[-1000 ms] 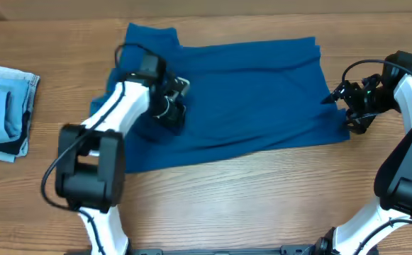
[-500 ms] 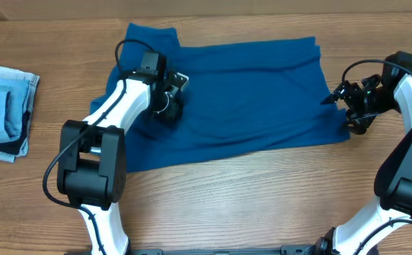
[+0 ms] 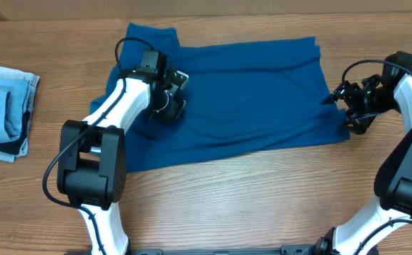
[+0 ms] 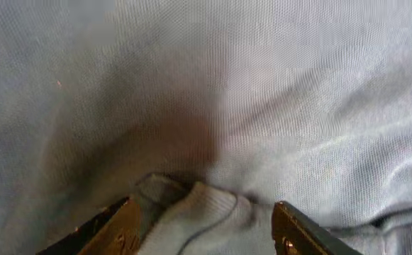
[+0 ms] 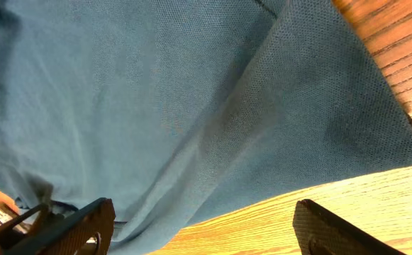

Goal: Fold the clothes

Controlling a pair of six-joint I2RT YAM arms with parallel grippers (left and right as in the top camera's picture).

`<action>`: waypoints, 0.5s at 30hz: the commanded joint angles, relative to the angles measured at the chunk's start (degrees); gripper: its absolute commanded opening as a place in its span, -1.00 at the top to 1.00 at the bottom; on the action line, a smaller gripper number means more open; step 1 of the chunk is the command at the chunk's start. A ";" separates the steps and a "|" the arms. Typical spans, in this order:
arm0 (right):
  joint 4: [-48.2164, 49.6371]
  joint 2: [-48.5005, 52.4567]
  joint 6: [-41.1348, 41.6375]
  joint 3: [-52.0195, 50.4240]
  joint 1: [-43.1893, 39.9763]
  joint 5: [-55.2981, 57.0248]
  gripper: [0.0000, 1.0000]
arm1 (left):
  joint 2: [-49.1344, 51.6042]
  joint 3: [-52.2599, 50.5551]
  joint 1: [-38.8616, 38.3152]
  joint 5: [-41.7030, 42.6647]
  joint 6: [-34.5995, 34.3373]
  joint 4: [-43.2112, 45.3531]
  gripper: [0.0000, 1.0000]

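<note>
The teal-blue shirt (image 3: 241, 95) lies spread across the middle of the wooden table, folded roughly into a wide band. My left gripper (image 3: 171, 106) is down on the shirt's left part; in the left wrist view its jaws (image 4: 206, 227) are open around a ribbed fold of the fabric (image 4: 206, 212), perhaps the collar. My right gripper (image 3: 346, 106) is open at the shirt's right edge. In the right wrist view its jaws (image 5: 202, 227) straddle the shirt's hem (image 5: 191, 127) and bare wood, holding nothing.
A stack of pale blue denim with a dark edge (image 3: 3, 110) lies at the far left of the table. Bare wooden tabletop (image 3: 248, 198) runs along the front.
My left gripper has shifted slightly forward on the shirt over the last second. The right arm has not moved.
</note>
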 commanded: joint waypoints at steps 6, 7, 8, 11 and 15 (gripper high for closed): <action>-0.31 -1.97 -0.20 1.42 0.33 -0.33 -0.69 | 3.30 0.57 0.20 -0.04 0.46 -1.44 0.41; -0.33 -1.97 -0.20 1.42 0.33 -0.33 -0.69 | 3.30 0.68 0.20 -0.04 0.42 -1.44 0.49; -0.35 -1.97 -0.20 1.42 0.33 -0.33 -0.69 | 3.30 1.18 0.26 -0.09 0.00 -1.86 0.62; -0.35 -1.97 -0.20 1.42 0.33 -0.33 -0.69 | 3.30 5.01 0.44 -0.26 0.02 -5.51 0.83; -0.31 -1.97 -0.22 1.42 0.33 -0.28 -0.69 | 3.30 15.39 0.72 -1.40 0.02 -14.05 0.76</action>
